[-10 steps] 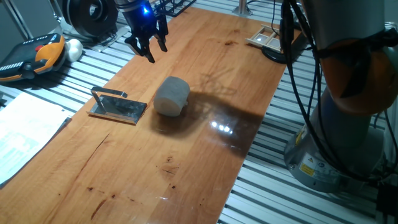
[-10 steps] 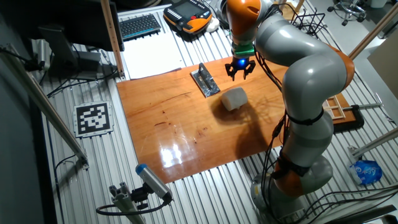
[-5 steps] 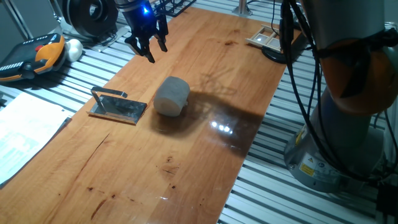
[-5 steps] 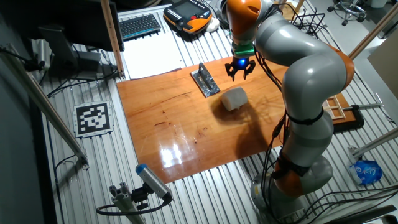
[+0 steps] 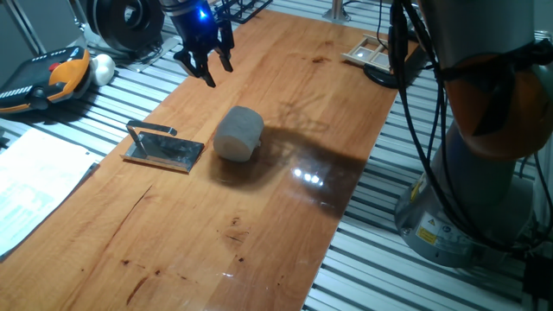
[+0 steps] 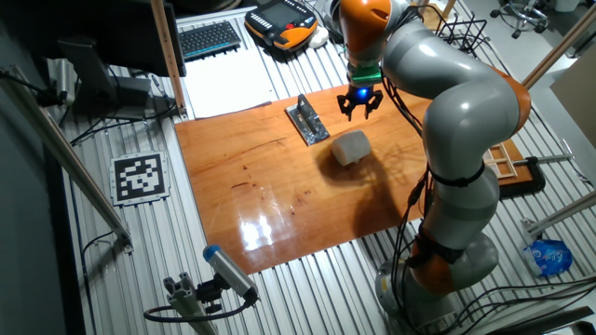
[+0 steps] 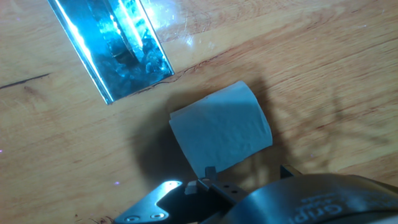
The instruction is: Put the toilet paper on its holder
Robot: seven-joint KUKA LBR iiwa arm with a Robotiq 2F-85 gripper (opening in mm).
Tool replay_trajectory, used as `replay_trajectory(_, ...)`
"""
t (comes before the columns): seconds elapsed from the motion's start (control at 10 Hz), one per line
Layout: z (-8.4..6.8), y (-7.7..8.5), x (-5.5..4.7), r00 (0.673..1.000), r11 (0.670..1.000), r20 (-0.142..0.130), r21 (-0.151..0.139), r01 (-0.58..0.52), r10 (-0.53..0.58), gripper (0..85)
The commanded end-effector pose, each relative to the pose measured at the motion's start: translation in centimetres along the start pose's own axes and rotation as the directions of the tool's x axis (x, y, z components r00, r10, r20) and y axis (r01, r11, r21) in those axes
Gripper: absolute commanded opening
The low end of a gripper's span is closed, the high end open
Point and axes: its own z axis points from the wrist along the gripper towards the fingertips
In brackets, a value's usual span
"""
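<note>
We hover our gripper (image 5: 206,66) above the table (image 5: 285,207), fingers spread and empty. The toilet paper (image 5: 238,133) lies on its side just beside the holder (image 5: 164,149), not touching it, so we're poised high to drop onto it.

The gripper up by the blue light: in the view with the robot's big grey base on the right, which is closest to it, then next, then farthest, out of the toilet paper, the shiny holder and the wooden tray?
From the gripper:
1. The toilet paper, lying on the table just below it.
2. The holder, farther down, left of the roll.
3. The wooden tray, far off at the table's right edge.
</note>
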Motion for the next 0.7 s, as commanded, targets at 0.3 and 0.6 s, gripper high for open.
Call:
replay_trajectory(0.3, -0.03, -0.05, 0.03, 1.000, 1.000, -0.001, 0.000, -0.005, 0.005, 51.0)
replay_trajectory(0.6, -0.02, -0.04, 0.01, 1.000, 1.000, -0.011, -0.002, -0.013, 0.013, 51.0)
